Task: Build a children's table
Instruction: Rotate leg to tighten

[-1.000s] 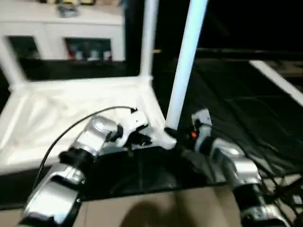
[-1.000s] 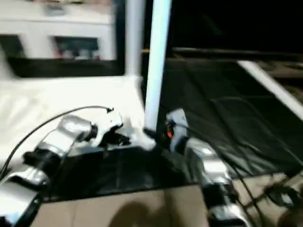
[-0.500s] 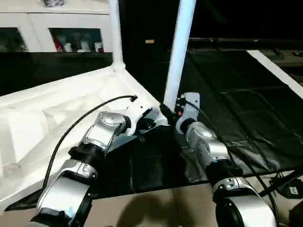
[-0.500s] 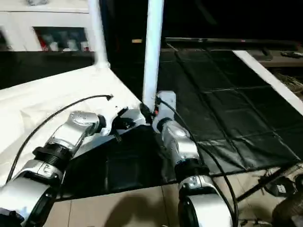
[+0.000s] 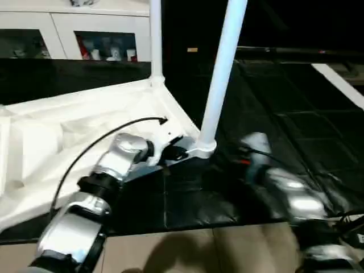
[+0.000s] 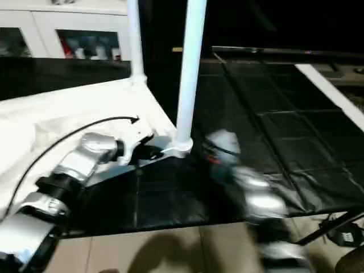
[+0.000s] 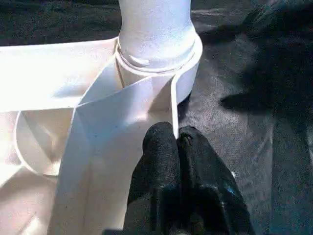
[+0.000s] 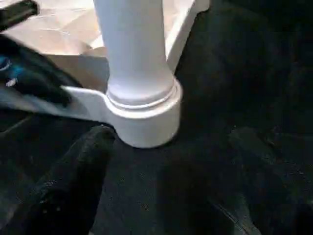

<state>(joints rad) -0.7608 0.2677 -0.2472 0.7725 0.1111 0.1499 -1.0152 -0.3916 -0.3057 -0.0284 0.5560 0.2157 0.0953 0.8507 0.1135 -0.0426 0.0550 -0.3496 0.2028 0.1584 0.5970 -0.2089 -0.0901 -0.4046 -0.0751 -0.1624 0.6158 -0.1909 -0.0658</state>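
Note:
The children's table lies upside down on a black mat, its white top (image 5: pixel 74 131) showing the ribbed underside. One white leg (image 5: pixel 154 40) stands in the far corner socket. A second leg (image 5: pixel 220 74) stands in the near corner socket (image 8: pixel 144 117). My left gripper (image 5: pixel 177 152) is at the near rim just beside that socket, and its fingers (image 7: pixel 161 152) are shut on the thin rim wall. To the right of the near leg, my right gripper (image 5: pixel 250 152) is off the leg. Its fingers (image 8: pixel 73 176) stand wide open with nothing between them.
A white cabinet with glass doors (image 5: pixel 85 34) stands behind the table top. The black mat (image 5: pixel 296 114) stretches to the right, bordered by a white bar (image 5: pixel 341 85). Tan floor (image 5: pixel 199 250) lies at the front, and cables (image 6: pixel 341 227) trail at the right.
My right gripper has opened and drawn back from the near leg to the right. The left gripper has stayed on the rim. The camera has shifted.

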